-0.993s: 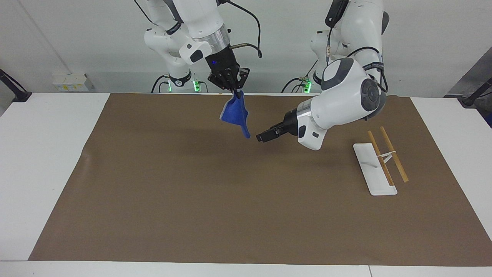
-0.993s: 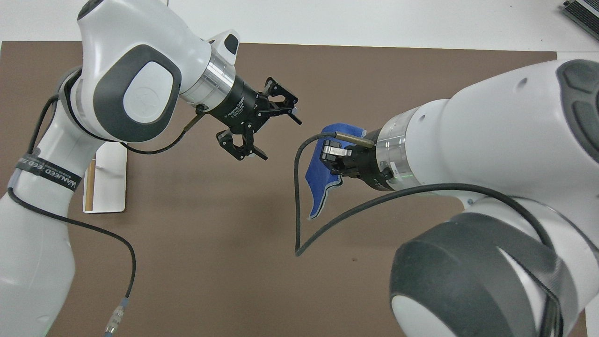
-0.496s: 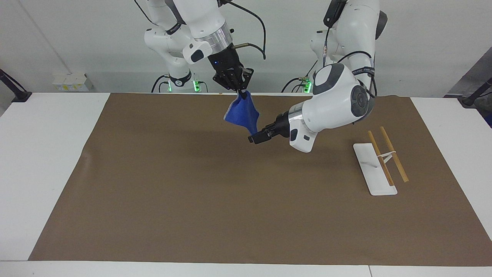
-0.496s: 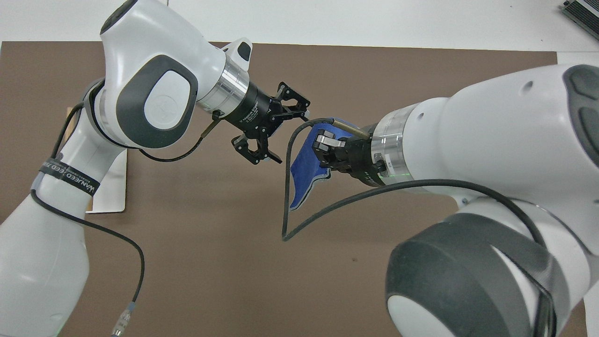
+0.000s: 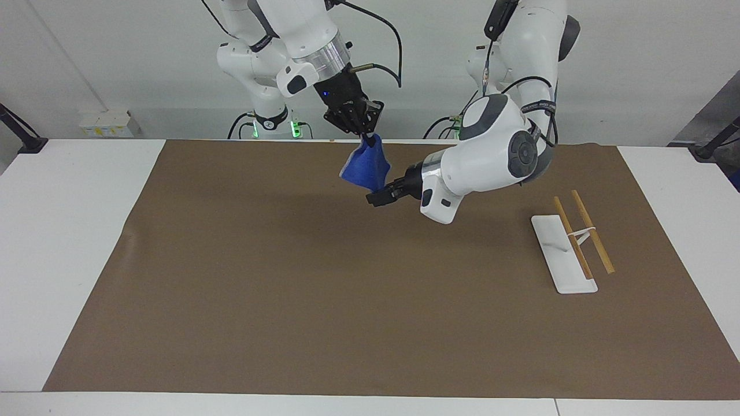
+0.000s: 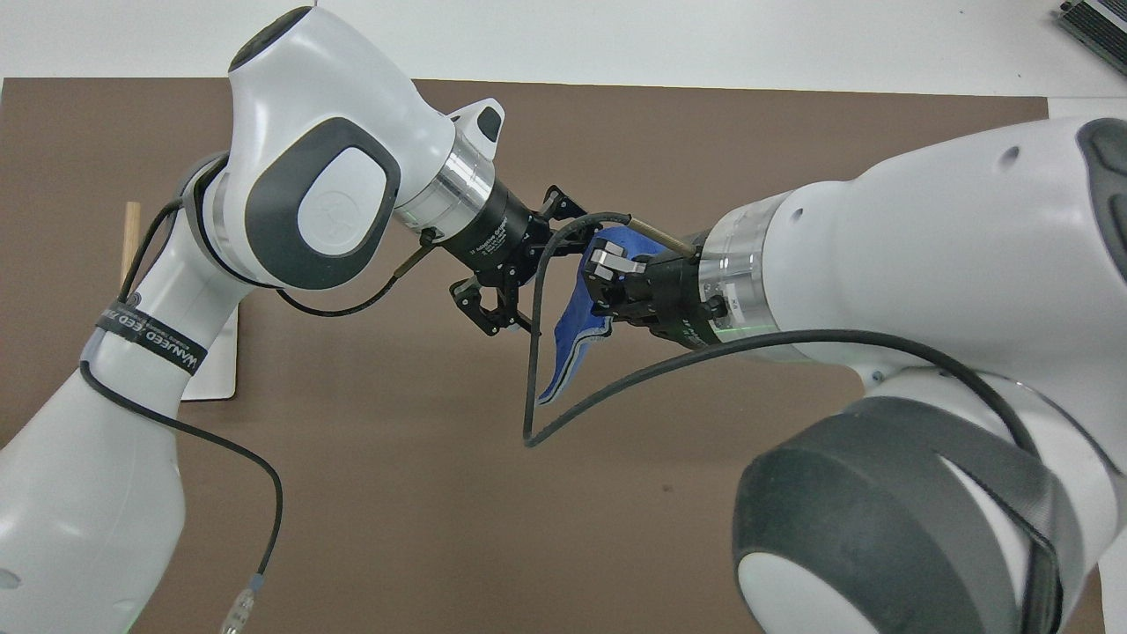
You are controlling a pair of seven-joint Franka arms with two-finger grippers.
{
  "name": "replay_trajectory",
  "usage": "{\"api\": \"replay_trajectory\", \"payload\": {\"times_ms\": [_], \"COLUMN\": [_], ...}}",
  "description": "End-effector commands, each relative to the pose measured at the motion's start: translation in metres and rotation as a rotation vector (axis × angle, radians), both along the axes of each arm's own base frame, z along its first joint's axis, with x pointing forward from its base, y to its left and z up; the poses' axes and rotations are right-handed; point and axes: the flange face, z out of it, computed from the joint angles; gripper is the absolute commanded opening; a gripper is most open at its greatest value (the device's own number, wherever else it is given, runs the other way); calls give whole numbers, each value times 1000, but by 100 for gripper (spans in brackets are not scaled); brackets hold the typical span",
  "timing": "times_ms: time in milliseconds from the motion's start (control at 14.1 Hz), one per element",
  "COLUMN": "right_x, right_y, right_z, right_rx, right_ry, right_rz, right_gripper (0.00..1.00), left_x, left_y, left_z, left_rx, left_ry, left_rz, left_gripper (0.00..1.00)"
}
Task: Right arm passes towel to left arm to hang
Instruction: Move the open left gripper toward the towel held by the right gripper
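The blue towel (image 5: 366,166) hangs bunched from my right gripper (image 5: 363,134), which is shut on its top corner, in the air over the middle of the brown mat (image 5: 243,289). In the overhead view the towel (image 6: 574,324) droops below the right gripper (image 6: 606,280). My left gripper (image 5: 374,198) comes in slanting down from the left arm's end and is open. Its fingertips are at the towel's lower hanging end; whether they touch it I cannot tell. In the overhead view the left gripper (image 6: 544,271) has its jaws spread beside the towel.
A towel rack (image 5: 569,248) with a white base and two wooden bars stands on the mat toward the left arm's end. The left arm hides most of it in the overhead view (image 6: 211,361). A black cable (image 6: 537,370) loops under the right wrist.
The left gripper has moved toward the towel and now reaches its lower end, still open. The right gripper has shifted the towel slightly toward the left arm.
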Motion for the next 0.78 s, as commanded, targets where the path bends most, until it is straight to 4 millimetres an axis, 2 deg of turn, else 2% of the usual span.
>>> {"api": "replay_trajectory", "payload": {"times_ms": [0, 142, 213, 284, 355, 425, 567, 638, 709], "right_x": [2, 3, 3, 3, 3, 3, 3, 3, 3], "right_y": [-2, -2, -2, -2, -2, -2, -2, -2, -2], "right_z": [-1, 0, 0, 0, 0, 0, 0, 0, 0], "right_rx": [34, 37, 37, 37, 37, 37, 37, 37, 37], "right_ry": [7, 2, 2, 2, 0, 2, 2, 2, 2], "right_rz": [-26, -30, -28, -30, -29, -28, -28, -28, -28], "right_gripper": [0, 0, 0, 0, 0, 0, 0, 0, 0], "left_x": [-13, -17, -17, -17, -18, -17, -14, -12, -9], "left_y": [-2, 0, 2, 4, 5, 8, 11, 14, 20], "left_z": [1, 1, 1, 0, 0, 0, 1, 4, 11], "left_rx": [25, 35, 37, 39, 42, 43, 65, 77, 93], "left_ry": [45, 64, 68, 75, 81, 82, 55, 37, 11], "left_rz": [-37, -66, -69, -73, -80, -78, -73, -62, -43], "left_gripper": [100, 100, 89, 62, 41, 31, 34, 47, 55]}}
